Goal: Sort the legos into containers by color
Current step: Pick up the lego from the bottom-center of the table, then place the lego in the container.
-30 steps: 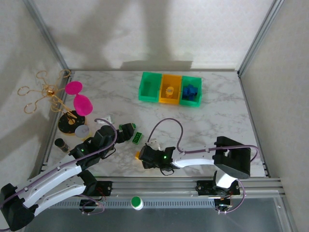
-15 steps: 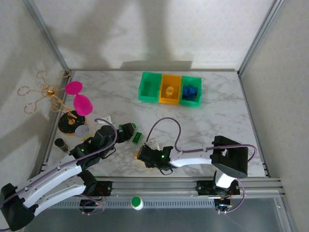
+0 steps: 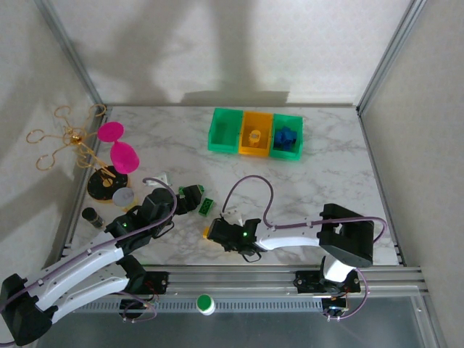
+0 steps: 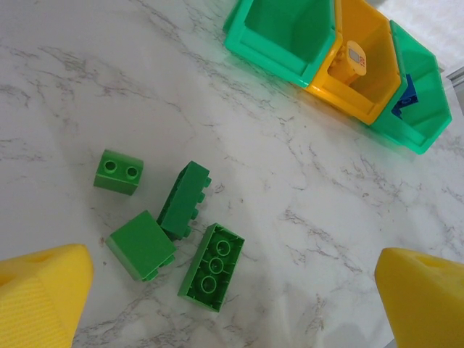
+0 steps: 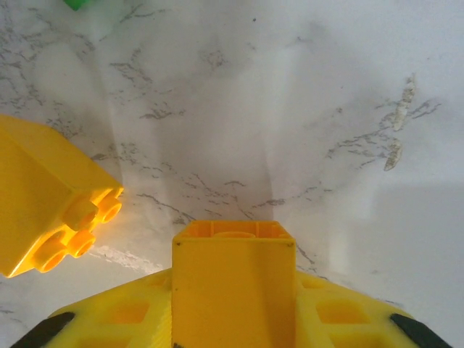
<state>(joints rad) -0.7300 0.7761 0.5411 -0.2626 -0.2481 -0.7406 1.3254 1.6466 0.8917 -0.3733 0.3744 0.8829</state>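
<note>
The right gripper (image 3: 217, 233), which stood half apart a moment ago, has drawn its jaws together on a small yellow-orange studded plastic brick (image 5: 233, 279), low over the near middle of the white marbled table (image 3: 326, 181). The pick looks made, so I'd say the next step is to lift and carry it to the bins.

In the wrist view the held brick sits squarely between the yellow fingers (image 5: 116, 319), its hollow underside facing up, plain and undamaged. A second loose yellow-orange brick (image 5: 51, 210) lies just beside it on the table, studs turned toward the gripper, not touching.

The row of three joined open-top plastic bins (image 3: 224, 130) stands well apart at the far side: green, yellow-orange in the middle (image 3: 255, 133), green again (image 3: 287, 136). The middle one already holds a yellow piece and the right one holds blue pieces.

The left gripper (image 3: 190, 196) hangs with its jaws wide apart, holding nothing, over four loose green studded bricks (image 4: 184, 199) waiting to be sorted
</note>
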